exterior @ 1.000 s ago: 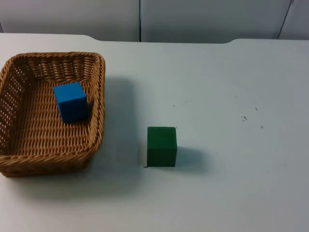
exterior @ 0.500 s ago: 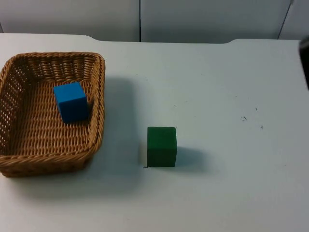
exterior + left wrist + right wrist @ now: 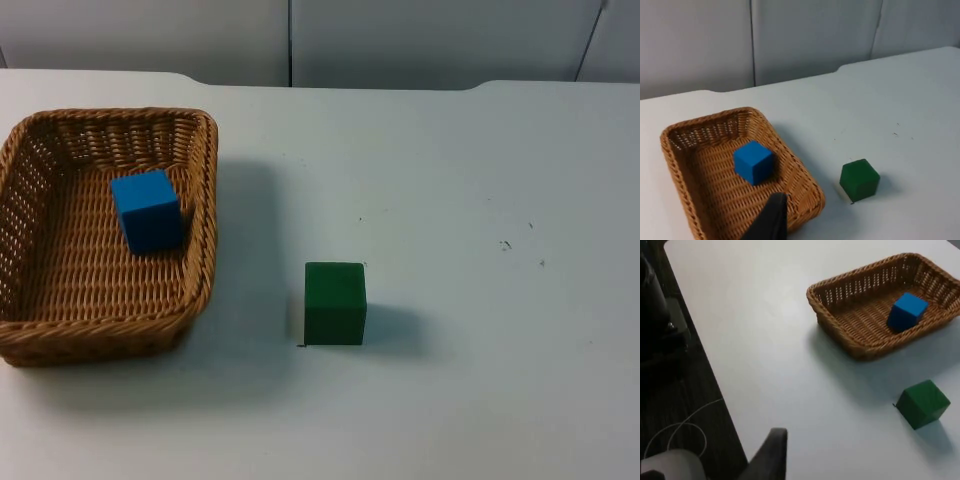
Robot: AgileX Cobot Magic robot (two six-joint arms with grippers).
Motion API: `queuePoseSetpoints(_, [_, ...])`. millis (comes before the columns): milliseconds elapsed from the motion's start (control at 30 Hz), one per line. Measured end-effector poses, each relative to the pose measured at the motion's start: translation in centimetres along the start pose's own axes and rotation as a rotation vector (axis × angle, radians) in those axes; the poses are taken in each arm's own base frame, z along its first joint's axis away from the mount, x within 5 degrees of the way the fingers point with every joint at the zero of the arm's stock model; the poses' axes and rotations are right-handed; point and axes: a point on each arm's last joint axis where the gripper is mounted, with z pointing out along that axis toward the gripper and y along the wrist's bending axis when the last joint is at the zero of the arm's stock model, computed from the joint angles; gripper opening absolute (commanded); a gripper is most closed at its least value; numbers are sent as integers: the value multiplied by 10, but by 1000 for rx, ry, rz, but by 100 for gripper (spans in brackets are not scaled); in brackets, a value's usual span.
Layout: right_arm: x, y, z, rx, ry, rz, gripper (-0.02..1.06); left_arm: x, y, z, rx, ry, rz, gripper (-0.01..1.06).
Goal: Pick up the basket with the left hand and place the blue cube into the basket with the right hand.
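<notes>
A brown wicker basket (image 3: 205,200) stands on the white table at the left. The blue cube (image 3: 147,210) lies inside it, towards its far right side. Nothing holds the basket. The left wrist view takes in the basket (image 3: 805,175) and the blue cube (image 3: 753,162) from a distance, with my left gripper (image 3: 771,220) raised well clear of the near rim. My right gripper (image 3: 771,452) hangs high near the table's edge, far from the basket (image 3: 840,335) and the blue cube (image 3: 907,312).
A green cube (image 3: 335,302) sits on the table to the right of the basket, also seen as the green cube (image 3: 859,179) and the green cube (image 3: 923,403). The grey partition wall (image 3: 290,40) bounds the far side. Dark floor (image 3: 680,390) lies past the table's edge.
Half a second ago a dark part of the right arm showed at the top view's right edge; it has since pulled out of sight. Basket and cubes have not moved.
</notes>
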Motion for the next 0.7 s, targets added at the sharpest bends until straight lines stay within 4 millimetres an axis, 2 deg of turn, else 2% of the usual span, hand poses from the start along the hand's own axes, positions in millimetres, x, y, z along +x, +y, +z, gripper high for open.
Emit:
queuePoseSetpoints(200, [9,0,-11,3,-27,2,105,11,5,-6,-91,48,-48,105])
queuePoseSetpoints(333, [13,0,-28,10,-96,5,105,27,21,1,-225,149,-125,105])
queuePoseSetpoints(467, [19,-1,-38,13,-104,8,105,36,29,7,-284,195,-150,105])
queuePoseSetpoints(700, [38,-1,-62,19,-108,19,105,38,32,7,-319,206,-161,105])
